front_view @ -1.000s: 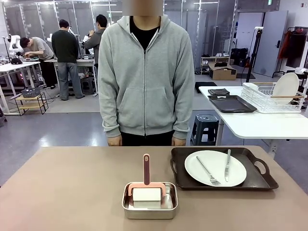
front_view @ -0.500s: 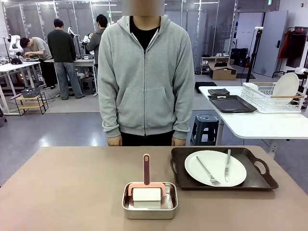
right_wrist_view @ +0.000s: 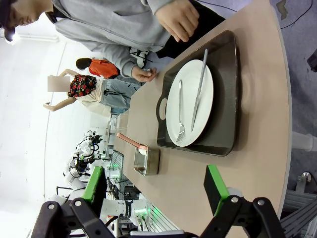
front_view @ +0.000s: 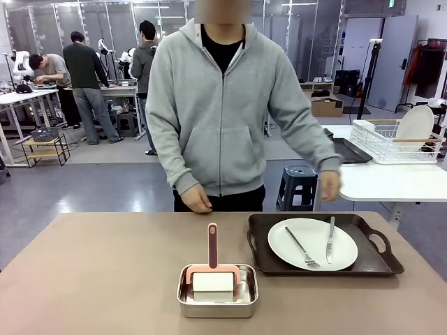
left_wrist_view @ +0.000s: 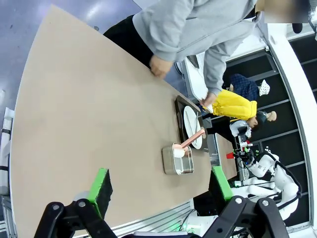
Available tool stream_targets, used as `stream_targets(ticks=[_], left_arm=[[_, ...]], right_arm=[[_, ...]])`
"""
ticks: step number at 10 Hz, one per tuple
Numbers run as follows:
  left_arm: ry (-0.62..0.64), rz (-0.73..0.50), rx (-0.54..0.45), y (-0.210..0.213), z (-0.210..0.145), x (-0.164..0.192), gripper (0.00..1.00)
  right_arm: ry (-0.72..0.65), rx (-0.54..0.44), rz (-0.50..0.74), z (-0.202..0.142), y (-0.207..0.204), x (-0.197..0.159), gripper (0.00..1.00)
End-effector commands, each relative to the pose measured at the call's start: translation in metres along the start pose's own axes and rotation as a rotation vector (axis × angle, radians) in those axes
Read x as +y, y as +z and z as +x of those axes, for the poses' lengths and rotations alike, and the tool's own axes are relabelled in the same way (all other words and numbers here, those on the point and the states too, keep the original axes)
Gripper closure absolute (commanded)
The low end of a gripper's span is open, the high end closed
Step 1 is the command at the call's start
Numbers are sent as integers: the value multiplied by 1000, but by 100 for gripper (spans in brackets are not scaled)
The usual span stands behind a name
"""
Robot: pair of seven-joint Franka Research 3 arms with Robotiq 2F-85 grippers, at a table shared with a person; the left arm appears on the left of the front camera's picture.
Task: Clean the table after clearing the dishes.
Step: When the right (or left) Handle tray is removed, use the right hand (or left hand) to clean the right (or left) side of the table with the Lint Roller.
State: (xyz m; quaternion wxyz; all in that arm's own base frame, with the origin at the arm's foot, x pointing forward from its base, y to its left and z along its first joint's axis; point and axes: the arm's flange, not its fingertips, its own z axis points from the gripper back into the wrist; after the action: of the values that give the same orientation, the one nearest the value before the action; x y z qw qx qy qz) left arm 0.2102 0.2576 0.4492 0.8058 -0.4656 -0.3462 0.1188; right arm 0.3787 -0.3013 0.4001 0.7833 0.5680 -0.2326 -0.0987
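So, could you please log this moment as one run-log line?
left gripper: open, empty | right gripper: open, empty | round white plate with steel fork and knife: on dark brown handled tray | person's hand: near tray

Taupe table (front_view: 105, 265), dark brown tray (front_view: 370, 262), white plate (front_view: 314, 236), pink-handled white roller (front_view: 213, 280), grey hoodie (front_view: 223, 118).

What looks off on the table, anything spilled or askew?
Nothing stands out. The plate sits flat in the tray with fork and knife on it, the roller rests in the pan, and no spill shows on the table.
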Motion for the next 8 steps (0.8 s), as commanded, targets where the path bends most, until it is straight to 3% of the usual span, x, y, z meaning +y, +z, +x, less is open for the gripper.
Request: stream_targets(ticks=[1, 8], left_arm=[[9, -14, 1, 3, 2, -3, 0], [9, -14, 1, 3, 2, -3, 0]], right_arm=[[3, 1, 6, -2, 1, 2, 0], [3, 1, 6, -2, 1, 2, 0]])
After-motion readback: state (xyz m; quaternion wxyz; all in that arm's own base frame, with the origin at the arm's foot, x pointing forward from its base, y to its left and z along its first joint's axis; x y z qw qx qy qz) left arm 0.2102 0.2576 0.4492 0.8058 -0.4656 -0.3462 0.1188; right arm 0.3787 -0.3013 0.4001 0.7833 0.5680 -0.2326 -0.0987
